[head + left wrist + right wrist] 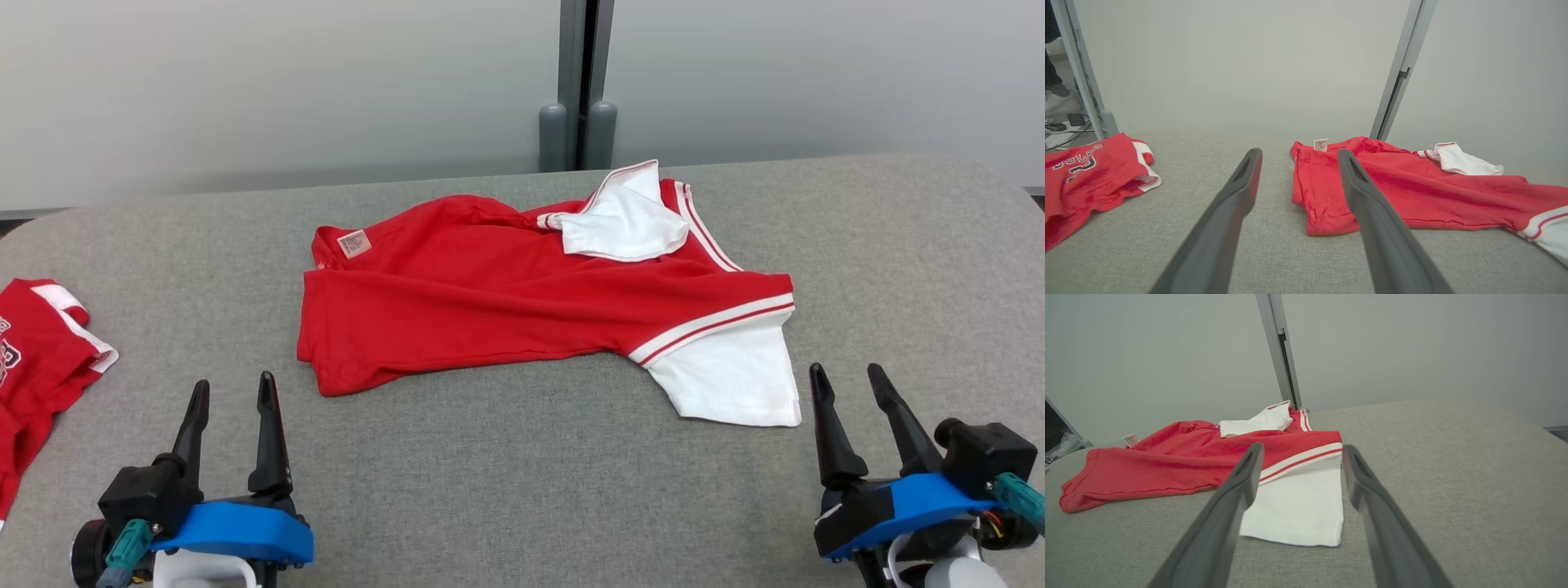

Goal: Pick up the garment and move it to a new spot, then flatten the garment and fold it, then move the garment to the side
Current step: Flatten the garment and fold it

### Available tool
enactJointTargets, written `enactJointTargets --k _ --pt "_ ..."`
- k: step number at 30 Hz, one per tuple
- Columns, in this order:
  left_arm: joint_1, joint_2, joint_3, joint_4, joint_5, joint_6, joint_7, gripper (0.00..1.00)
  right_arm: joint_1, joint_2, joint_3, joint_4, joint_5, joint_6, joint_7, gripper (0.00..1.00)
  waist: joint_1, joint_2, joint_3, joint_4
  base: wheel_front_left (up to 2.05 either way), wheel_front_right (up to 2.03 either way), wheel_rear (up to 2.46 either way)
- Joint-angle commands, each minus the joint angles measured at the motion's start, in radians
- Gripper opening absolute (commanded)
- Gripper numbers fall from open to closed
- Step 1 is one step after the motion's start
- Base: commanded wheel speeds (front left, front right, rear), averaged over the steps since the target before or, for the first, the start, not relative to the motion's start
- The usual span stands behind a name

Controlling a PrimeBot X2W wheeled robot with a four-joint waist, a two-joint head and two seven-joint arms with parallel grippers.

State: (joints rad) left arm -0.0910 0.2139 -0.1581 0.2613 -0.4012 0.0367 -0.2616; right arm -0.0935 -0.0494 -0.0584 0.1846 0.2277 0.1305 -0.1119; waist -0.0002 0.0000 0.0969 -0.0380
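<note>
With the left hand [233, 380] and right hand [846, 369] both released and empty, each should, I think, pinch the shirt [490, 294] at its near edge, low on the bench [522, 490], and pull evenly.

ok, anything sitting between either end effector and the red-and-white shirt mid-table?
Nothing visible. Only bare grey table lies between the open left end effector, the open right end effector and the shirt. A second red garment lies at the table's left edge, off to the side of the left one's path.
</note>
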Motion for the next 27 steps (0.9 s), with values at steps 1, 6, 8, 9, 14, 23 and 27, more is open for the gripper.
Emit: enactJointTargets --k 1,6,8,9,14,23,27 --pt "0.011 -0.004 0.008 0.004 0.011 -0.005 -0.005 1.0 0.019 -0.002 -0.009 -0.003 -0.009 0.0 0.006 1.0 0.0002 0.0 -0.016 -0.005 0.0 0.0 0.0" --pt "0.032 -0.012 0.021 0.018 0.036 -0.014 -0.005 1.0 0.045 -0.002 -0.032 -0.017 -0.022 0.0 0.022 1.0 0.0002 0.0 -0.044 -0.003 0.0 0.0 0.0" --pt "0.039 -0.014 0.025 0.027 0.04 -0.019 -0.005 1.0 0.048 -0.002 -0.036 -0.024 -0.021 0.0 0.023 1.0 0.0002 0.0 -0.049 -0.003 0.0 0.0 0.0" --pt "0.041 -0.015 0.026 0.034 0.042 -0.02 -0.005 1.0 0.051 -0.002 -0.036 -0.026 -0.021 0.0 0.025 1.0 0.0002 0.0 -0.051 -0.004 0.0 0.0 0.0" --pt "0.042 -0.018 0.027 0.052 0.043 -0.03 -0.005 1.0 0.061 -0.002 -0.035 -0.031 -0.01 0.0 0.029 1.0 0.0002 0.0 -0.054 -0.005 0.0 0.0 0.0" --pt "0.027 -0.019 0.031 0.071 0.053 -0.043 -0.004 1.0 0.038 -0.002 -0.022 -0.031 -0.016 0.0 0.039 1.0 0.0002 0.0 -0.04 -0.011 0.0 0.0 0.0" --pt "-0.031 -0.016 0.0 0.114 0.069 -0.053 0.032 1.0 -0.004 -0.002 -0.031 -0.015 -0.034 0.0 0.092 1.0 0.0002 0.0 -0.012 -0.01 0.0 0.0 0.0"
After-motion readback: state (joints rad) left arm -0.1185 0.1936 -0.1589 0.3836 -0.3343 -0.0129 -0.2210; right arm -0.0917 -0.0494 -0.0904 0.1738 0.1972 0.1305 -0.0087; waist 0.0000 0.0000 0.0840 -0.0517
